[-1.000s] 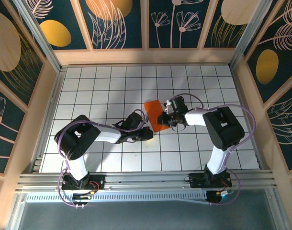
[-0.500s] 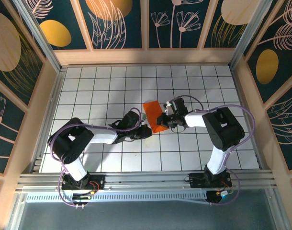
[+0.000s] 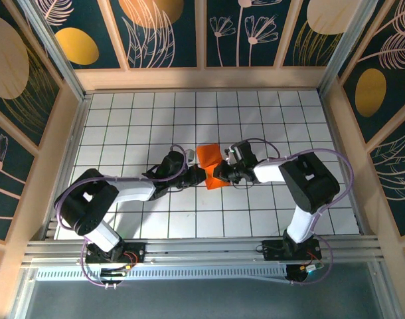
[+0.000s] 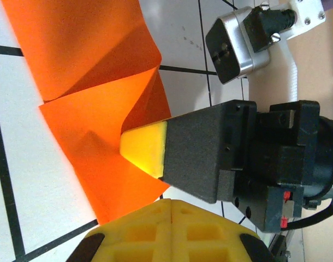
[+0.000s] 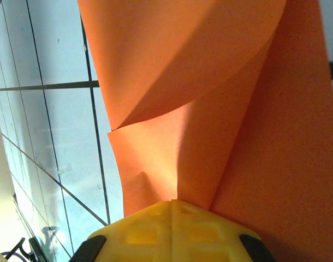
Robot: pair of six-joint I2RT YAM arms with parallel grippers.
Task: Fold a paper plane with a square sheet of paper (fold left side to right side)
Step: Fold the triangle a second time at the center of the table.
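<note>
White gridded worktop [image 3: 123, 126] holds the loosely creased orange paper [image 3: 208, 157] at the centre of the overhead view, pressed down by your clenched right fingers, with your clenched left fingers [image 4: 155, 234] raised; drag either tip sideways and you may skew the crease or tear it.

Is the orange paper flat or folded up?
Folded. The orange paper is a creased oblong sheet, and the wrist views show layers overlapping along sharp creases.
</note>
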